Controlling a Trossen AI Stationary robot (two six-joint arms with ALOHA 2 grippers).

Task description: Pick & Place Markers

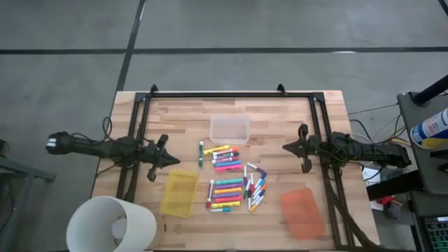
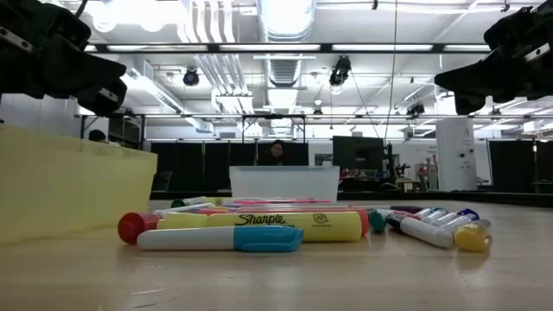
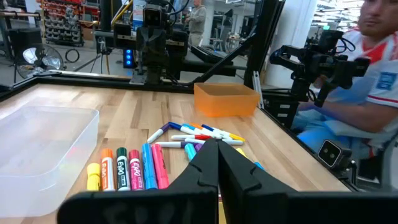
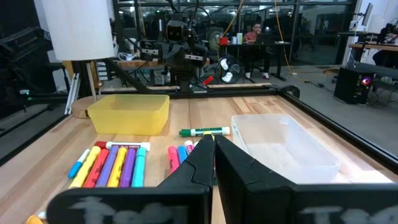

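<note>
Lighting is bright and even, supplied by overhead ceiling fixtures (image 2: 285,17) that bloom to white glare in the low view. Shadows on the wooden table (image 1: 182,115) are soft and faint. In the low view the nearest markers (image 2: 259,226) are reasonably sharp; the table surface in the foreground and the room behind are soft. In both wrist views the near fingers (image 3: 217,168) are blurred, and straight edges bow slightly toward the frame borders.

Clear bin (image 1: 229,129), yellow bin (image 1: 179,192), orange bin (image 1: 303,212)
</note>
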